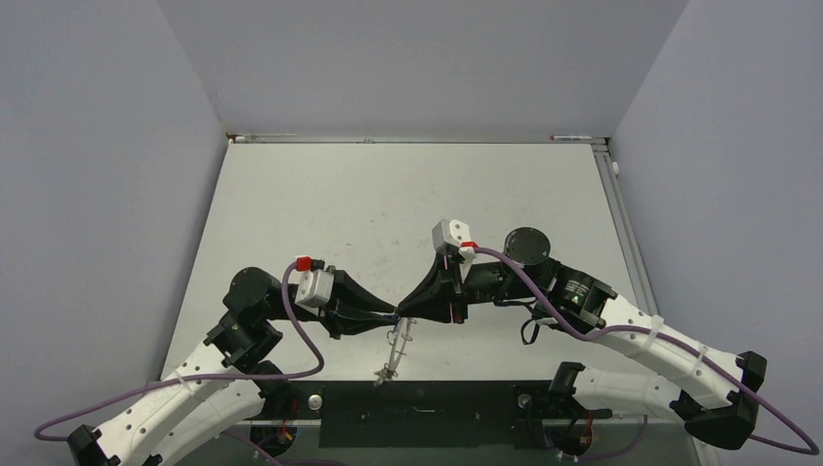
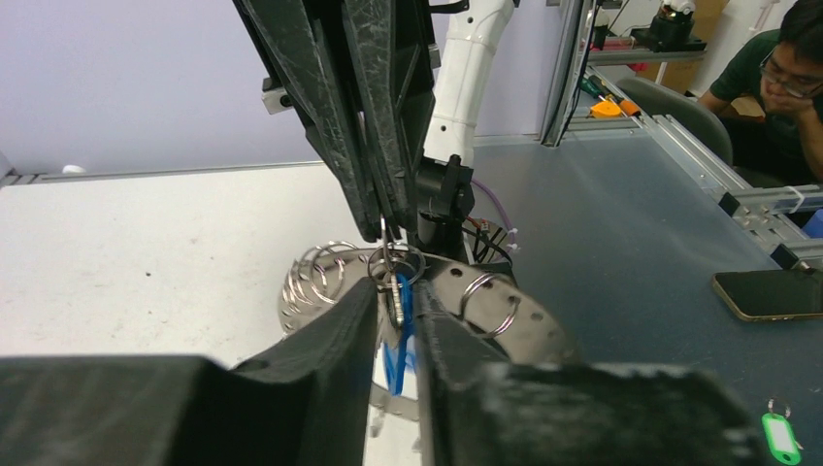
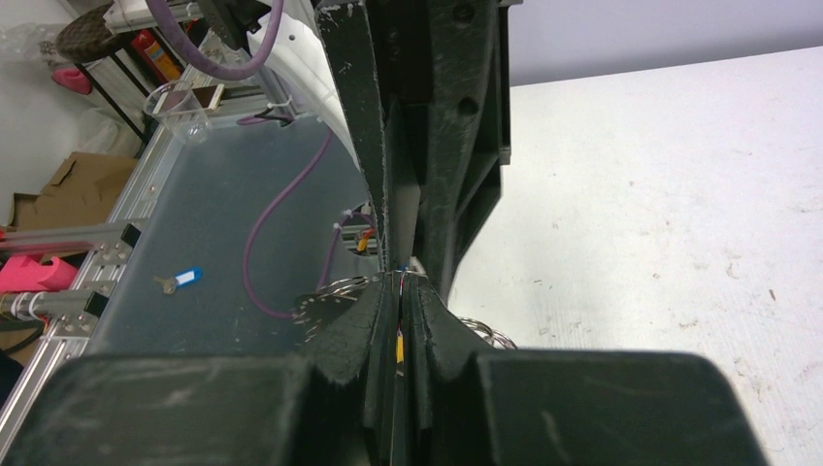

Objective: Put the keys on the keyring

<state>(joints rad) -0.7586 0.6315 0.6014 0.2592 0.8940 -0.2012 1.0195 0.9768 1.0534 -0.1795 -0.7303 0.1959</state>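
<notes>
Left wrist: left pincer (image 2: 396, 291) pinching blue-headed keys (image 2: 396, 309); right pincer (image 2: 381, 228) pressed together on thin keyring (image 2: 417, 257) just above. Tips meet over table (image 1: 388, 194), near edge.

No text, number or brand can be read in any of the views. The right arm's motor housing (image 1: 580, 289) bears a small pale mark with a green dot, too small to make out. The keys (image 2: 395, 306) are too small and blurred for any stamping to be told. The green tag (image 2: 779, 434) on the dark bench and the blue tag (image 3: 184, 279) on the dark surface beside the tabletop (image 3: 679, 194) show only plain colour, any print on them being too small to tell.
</notes>
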